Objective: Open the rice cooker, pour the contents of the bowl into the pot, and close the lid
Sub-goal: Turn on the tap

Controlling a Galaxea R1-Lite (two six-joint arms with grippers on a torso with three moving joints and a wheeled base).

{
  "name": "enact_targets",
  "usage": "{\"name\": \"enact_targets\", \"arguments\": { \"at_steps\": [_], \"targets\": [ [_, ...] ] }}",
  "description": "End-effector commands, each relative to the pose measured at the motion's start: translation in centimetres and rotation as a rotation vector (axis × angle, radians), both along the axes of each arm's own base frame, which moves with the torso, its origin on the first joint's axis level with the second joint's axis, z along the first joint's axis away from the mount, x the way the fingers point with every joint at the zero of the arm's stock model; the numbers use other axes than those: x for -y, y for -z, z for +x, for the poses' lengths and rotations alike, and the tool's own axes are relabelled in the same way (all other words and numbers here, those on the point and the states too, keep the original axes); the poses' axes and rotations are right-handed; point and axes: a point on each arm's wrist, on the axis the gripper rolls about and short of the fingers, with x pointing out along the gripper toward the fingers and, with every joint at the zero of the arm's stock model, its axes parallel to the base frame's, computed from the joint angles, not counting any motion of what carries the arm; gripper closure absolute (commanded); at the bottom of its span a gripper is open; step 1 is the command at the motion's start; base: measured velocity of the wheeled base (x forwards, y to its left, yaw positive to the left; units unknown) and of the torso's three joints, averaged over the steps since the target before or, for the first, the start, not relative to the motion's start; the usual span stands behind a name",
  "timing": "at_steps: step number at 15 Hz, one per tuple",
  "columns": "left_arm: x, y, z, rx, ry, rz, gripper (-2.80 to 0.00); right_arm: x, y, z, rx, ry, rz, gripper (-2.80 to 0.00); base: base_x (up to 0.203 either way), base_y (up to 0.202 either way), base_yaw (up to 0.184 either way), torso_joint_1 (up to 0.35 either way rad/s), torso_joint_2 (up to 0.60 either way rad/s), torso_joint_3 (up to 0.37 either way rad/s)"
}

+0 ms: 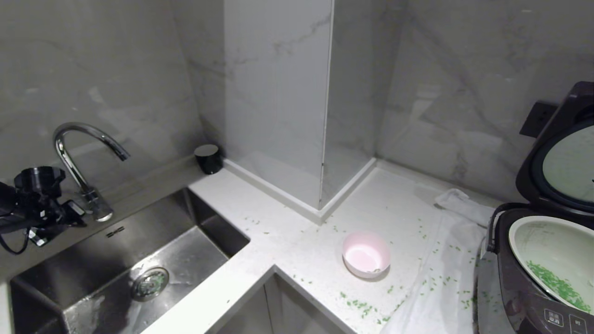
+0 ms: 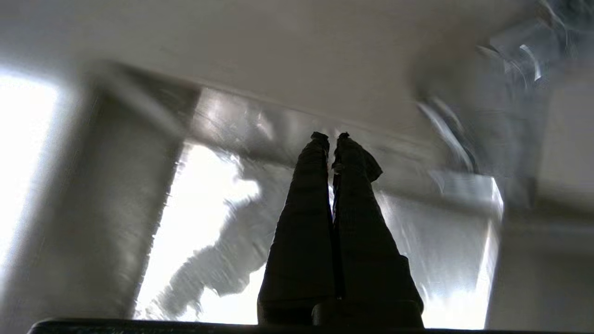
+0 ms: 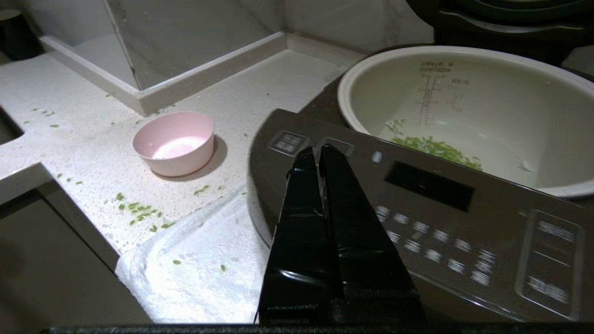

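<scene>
lid [image 1: 564, 157] up | bowl [image 1: 366, 254] on counter | left gripper [image 2: 330, 137] closed, empty | right gripper [image 3: 318, 150] closed, empty

- The head view is dim and grey, with a shine on the curved steel tap [image 1: 86, 153].
- The left wrist view is smeared, with white glare.
- The small pink bowl [image 3: 174, 143] throws a dark shadow.

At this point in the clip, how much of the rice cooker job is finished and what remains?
Opening looks done: the lid stands up. Pouring looks done too: green bits lie in the pot, and the pink bowl sits nearly empty on the counter, with some bits spilled around it. Nothing is in hand: the left gripper is shut and empty over the sink; the right gripper is shut. Closing the lid remains.
</scene>
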Motion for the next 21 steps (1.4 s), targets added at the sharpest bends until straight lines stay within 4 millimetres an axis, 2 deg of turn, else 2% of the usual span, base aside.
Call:
{"name": "enact_targets", "arguments": {
  "at_steps": [1,5,10,11,14,21],
  "targets": [
    [1.2,-1.0,0.1,0.024,0.027,0.005,0.00,0.0,0.0,0.0,-0.001,0.000,-0.001,0.00,0.000,0.000,0.000,0.000,0.00,0.000],
    [1.1,-0.8,0.2,0.023,0.027,0.004,0.00,0.0,0.0,0.0,-0.001,0.000,-0.001,0.00,0.000,0.000,0.000,0.000,0.00,0.000],
    [1.3,-1.7,0.0,0.038,0.029,0.004,0.00,0.0,0.0,0.0,-0.001,0.000,0.001,0.00,0.000,0.000,0.000,0.000,0.00,0.000],
    [1.4,-1.7,-0.1,0.028,0.032,0.003,-2.80,0.0,0.0,0.0,-0.001,0.000,0.000,0.00,0.000,0.000,0.000,0.000,0.00,0.000],
    [1.5,-2.1,0.3,0.032,0.037,0.007,-2.80,0.0,0.0,0.0,-0.001,0.000,-0.001,0.00,0.000,0.000,0.000,0.000,0.00,0.000],
    [0.6,-1.1,1.4,0.031,0.005,0.029,-2.80,0.0,0.0,0.0,-0.001,0.000,-0.001,0.00,0.000,0.000,0.000,0.000,0.00,0.000]
  ]
}}
